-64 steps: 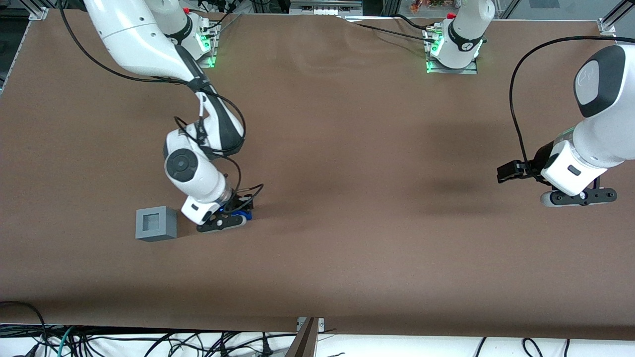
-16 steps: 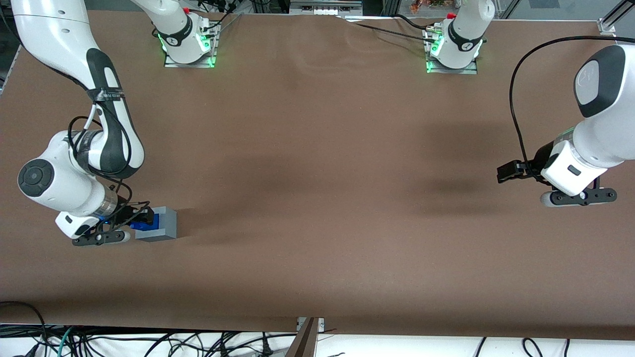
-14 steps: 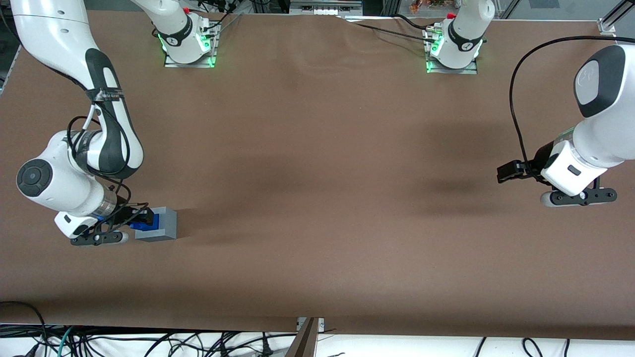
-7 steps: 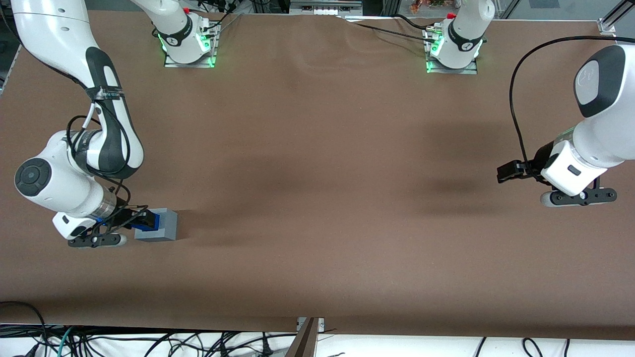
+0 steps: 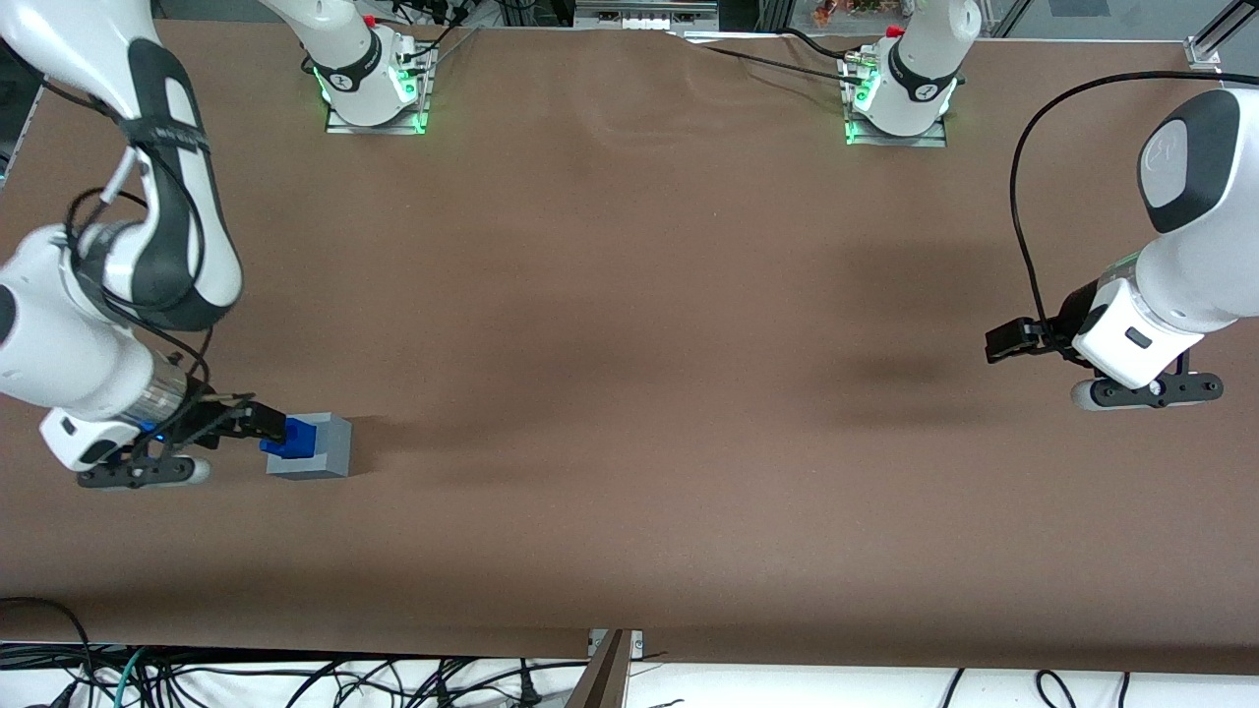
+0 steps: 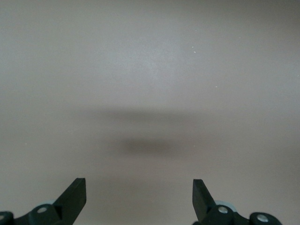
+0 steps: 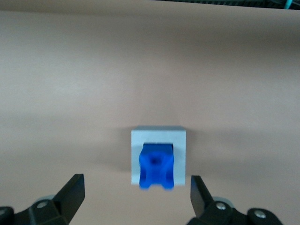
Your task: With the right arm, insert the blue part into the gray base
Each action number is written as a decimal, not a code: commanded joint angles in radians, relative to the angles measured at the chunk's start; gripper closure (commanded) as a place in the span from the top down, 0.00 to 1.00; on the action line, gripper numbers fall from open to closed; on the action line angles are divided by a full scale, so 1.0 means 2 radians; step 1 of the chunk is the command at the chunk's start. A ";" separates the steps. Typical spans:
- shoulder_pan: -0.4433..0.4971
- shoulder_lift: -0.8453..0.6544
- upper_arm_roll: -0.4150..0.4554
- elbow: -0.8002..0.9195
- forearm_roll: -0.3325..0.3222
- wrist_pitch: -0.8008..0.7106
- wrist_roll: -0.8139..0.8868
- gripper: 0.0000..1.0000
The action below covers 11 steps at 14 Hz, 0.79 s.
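The gray base [image 5: 332,450] stands on the brown table toward the working arm's end. The blue part [image 5: 293,437] sits in its top recess and sticks up out of it. My right gripper [image 5: 241,423] is open and empty, raised above the table beside the base and apart from it. In the right wrist view the blue part [image 7: 157,165] shows in the gray base [image 7: 159,134], with the open gripper [image 7: 135,186] spread wide and both black fingers [image 7: 72,187] clear of the block.
Two arm bases with green lights [image 5: 374,84] [image 5: 900,93] stand along the table edge farthest from the front camera. Cables [image 5: 295,678] hang below the edge nearest the front camera.
Over the last second my gripper has let go of the blue part, risen and drawn away from the base toward the working arm's end. The blue part stays in the base.
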 commanded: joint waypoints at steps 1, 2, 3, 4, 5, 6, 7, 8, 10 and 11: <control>0.000 -0.066 0.000 -0.009 -0.003 -0.083 0.011 1.00; 0.000 -0.083 -0.001 -0.009 -0.003 -0.105 0.010 1.00; 0.000 -0.096 -0.003 -0.009 -0.003 -0.126 0.010 1.00; -0.002 -0.115 -0.003 -0.012 -0.003 -0.148 0.009 1.00; -0.002 -0.133 -0.004 -0.023 -0.001 -0.176 0.013 1.00; -0.002 -0.151 -0.004 -0.040 -0.002 -0.178 0.015 1.00; -0.002 -0.160 -0.004 -0.046 -0.003 -0.180 0.016 1.00; -0.002 -0.172 -0.004 -0.059 -0.004 -0.183 0.016 1.00; -0.001 -0.210 -0.003 -0.111 -0.006 -0.155 0.016 1.00; -0.001 -0.212 -0.003 -0.110 -0.010 -0.153 0.013 1.00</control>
